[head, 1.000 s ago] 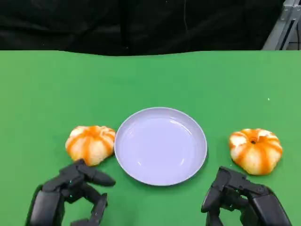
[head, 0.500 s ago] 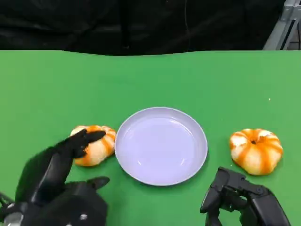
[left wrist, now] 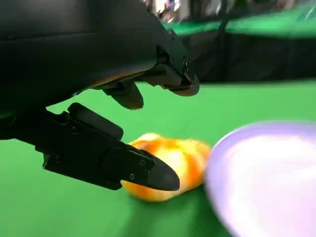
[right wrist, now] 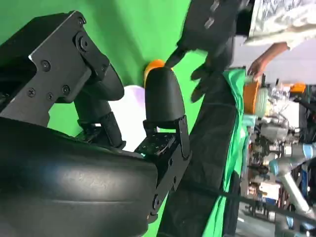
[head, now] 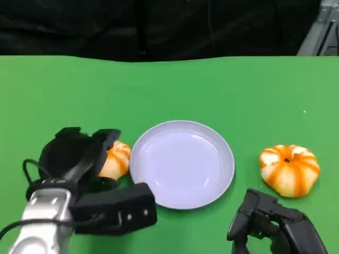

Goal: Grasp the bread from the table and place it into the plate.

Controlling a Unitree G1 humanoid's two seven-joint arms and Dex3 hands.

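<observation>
I see my left robot hand (head: 79, 153) at the lower left of the frame, fingers spread above the left bread (head: 115, 160), not gripping it. The bread sits on the green counter (head: 169, 90) just beside the plate (head: 181, 164). My right robot hand (head: 270, 222), lower right, is curled, holding nothing.

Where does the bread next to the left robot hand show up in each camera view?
Head view: the bread lies left of the plate, partly hidden by the left robot hand.
Left wrist view: bread mid-frame, beyond the fingers.
Right wrist view: an orange bit past the fingertip, likely that bread.
Shared landmark: the plate's pale rim.
</observation>
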